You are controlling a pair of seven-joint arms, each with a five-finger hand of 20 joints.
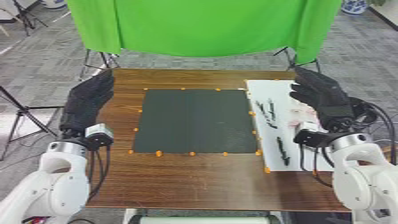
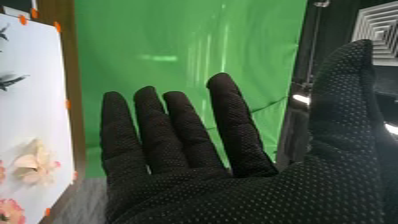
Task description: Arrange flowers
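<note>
My right hand is open and empty, fingers straight, thumb spread wide; near it, a pale flower lies on the white sheet. My left hand is open too.

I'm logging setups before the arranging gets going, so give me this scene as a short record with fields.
surface: brown wooden table
centre: dark mat, orange markers along its edges
right side: white sheet
greenery: dark sprigs on the white sheet
flowers: pale and pink blooms, also on the sheet
left hand: open, by the table's left edge
right hand: open, above the sheet's side
backdrop: green cloth
</note>
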